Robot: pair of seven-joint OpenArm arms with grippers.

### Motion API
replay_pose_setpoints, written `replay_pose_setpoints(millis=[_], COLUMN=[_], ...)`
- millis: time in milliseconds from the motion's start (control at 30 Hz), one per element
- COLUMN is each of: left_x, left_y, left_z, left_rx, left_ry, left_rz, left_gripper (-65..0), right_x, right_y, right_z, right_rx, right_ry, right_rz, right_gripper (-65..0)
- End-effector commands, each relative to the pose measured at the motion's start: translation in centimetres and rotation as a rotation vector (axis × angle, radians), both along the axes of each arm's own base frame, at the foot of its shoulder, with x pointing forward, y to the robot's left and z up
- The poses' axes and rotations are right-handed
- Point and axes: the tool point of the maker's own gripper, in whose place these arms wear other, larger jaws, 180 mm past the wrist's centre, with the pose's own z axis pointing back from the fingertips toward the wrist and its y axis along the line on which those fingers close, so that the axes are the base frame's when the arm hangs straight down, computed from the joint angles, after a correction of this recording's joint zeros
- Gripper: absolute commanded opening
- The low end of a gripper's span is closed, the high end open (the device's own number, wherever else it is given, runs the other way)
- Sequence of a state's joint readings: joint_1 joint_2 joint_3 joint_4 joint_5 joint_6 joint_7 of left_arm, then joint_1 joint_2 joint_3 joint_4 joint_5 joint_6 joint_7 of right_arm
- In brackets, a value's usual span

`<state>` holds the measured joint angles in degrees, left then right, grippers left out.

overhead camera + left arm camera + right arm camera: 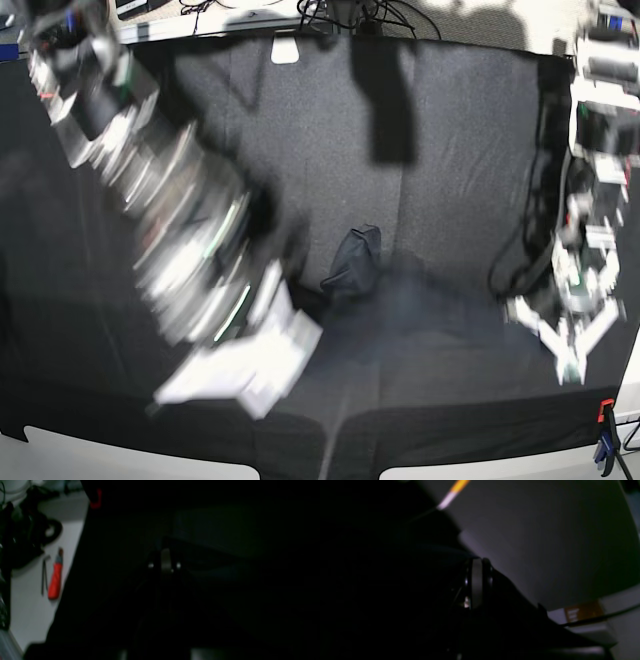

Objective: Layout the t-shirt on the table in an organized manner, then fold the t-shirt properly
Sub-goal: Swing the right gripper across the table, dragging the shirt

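The t-shirt (352, 262) is a dark cloth spread out between my two grippers. My right gripper (245, 385) is a motion-blurred white shape holding the t-shirt's left end. In the right wrist view its fingers (477, 582) are pressed together, and the dark t-shirt borders them. My left gripper (567, 372) hovers near the table's right front, at the t-shirt's right end. Its fingers (165, 561) look shut in the very dark left wrist view.
An orange and blue clamp (604, 440) grips the front right corner. Cables (350, 12) and equipment line the back edge. Beside the table lie a red-handled tool (55, 580) and hex keys (44, 575) on a white surface. An orange label (582, 612) sits at the table's edge.
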<state>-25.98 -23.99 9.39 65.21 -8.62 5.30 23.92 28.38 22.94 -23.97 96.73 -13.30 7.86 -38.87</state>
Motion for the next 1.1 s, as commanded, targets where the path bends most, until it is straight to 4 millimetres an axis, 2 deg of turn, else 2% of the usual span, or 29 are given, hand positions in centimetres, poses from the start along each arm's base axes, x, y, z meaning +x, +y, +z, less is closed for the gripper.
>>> replay_pose_setpoints(millis=[0, 100, 167, 267, 333, 433, 533, 667, 800, 867, 933, 1067], left_x=[1.5, 2.8, 3.7, 5.0, 5.5, 6.1, 6.3, 6.1, 6.1, 6.1, 6.1, 6.1], left_y=[0.4, 0.4, 0.3, -0.3, -0.6, -0.3, 0.0, -0.1, -0.4, -0.4, -0.4, -0.3], left_z=[3.6, 6.1, 8.5, 13.7, 16.7, 17.8, 16.5, 15.0, 14.8, 14.8, 14.8, 14.6], left_rx=[0.023, 0.024, 0.028, 0.042, 0.05, 0.042, 0.003, -0.062, -0.1, -0.099, -0.099, -0.1], left_ry=[-0.089, -0.141, -0.209, -0.393, -0.488, -0.465, -0.375, -0.322, -0.312, -0.312, -0.312, -0.304], left_rz=[-0.01, -0.01, -0.018, -0.05, -0.065, -0.048, -0.024, -0.019, -0.023, -0.023, -0.023, -0.021], left_gripper=[-65.0, -65.0, -65.0, -65.0, -65.0, -65.0, -65.0, -65.0, -65.0, -65.0, -65.0, -65.0], right_x=[1.0, 2.0, 2.8, 4.6, 5.7, 6.4, 6.0, 4.2, 2.3, 1.5, 1.2, 1.0], right_y=[-1.0, -2.6, -3.8, -5.8, -6.7, -6.5, -5.3, -1.4, 2.9, 4.4, 5.1, 5.3], right_z=[4.6, 8.8, 10.7, 12.2, 11.6, 8.7, 5.6, 0.1, -4.9, -7.3, -9.7, -14.8], right_rx=[0.051, 0.16, 0.209, 0.243, 0.254, 0.275, 0.225, 0.122, 0.142, 0.118, 0.105, -0.018], right_ry=[-0.114, -0.164, -0.183, -0.184, -0.133, 0.008, 0.121, 0.305, 0.402, 0.434, 0.459, 0.51], right_rz=[-0.018, -0.02, -0.033, -0.075, -0.1, -0.076, -0.015, 0.119, 0.197, 0.215, 0.18, 0.108], right_gripper=[-65.0, -65.0, -65.0, -65.0, -65.0, -65.0, -65.0, -65.0, -65.0, -65.0, -65.0, -65.0])
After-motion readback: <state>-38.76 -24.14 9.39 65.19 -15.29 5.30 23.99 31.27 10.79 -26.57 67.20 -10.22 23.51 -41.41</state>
